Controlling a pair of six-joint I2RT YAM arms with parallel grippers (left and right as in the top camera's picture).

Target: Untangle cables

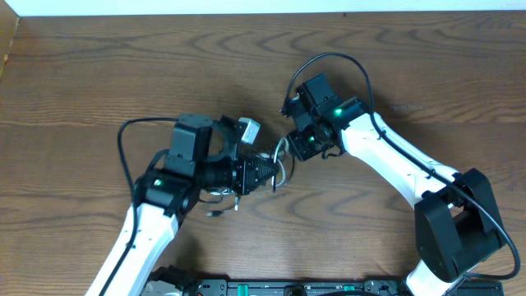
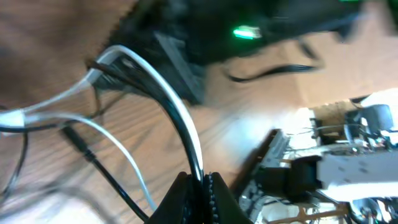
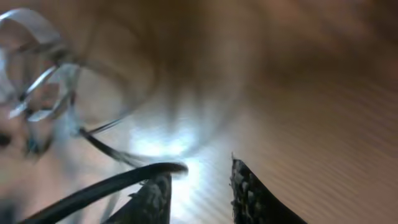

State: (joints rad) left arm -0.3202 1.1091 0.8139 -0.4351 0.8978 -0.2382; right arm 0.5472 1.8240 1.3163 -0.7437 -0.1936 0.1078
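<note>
The cables (image 1: 281, 167) are thin black and white cords bunched at mid-table between the two grippers. A loose end (image 1: 217, 210) trails under the left arm. My left gripper (image 1: 276, 174) points right and is shut on a black and a white cord (image 2: 186, 124) that run side by side out of its jaws (image 2: 202, 178). These cords arch up to the dark right gripper (image 2: 186, 37). My right gripper (image 1: 290, 148) hangs just above the bunch. In the right wrist view it (image 3: 200, 173) stands open, a black cord (image 3: 118, 182) lying over its left fingertip, nothing between the fingers. Blurred white loops (image 3: 43, 87) lie beyond.
The wooden table (image 1: 99, 74) runs to a pale far edge at the top. Thick black arm cables (image 1: 329, 57) (image 1: 123, 152) loop above the right wrist and beside the left arm. The robot base (image 1: 271, 288) sits at the front edge.
</note>
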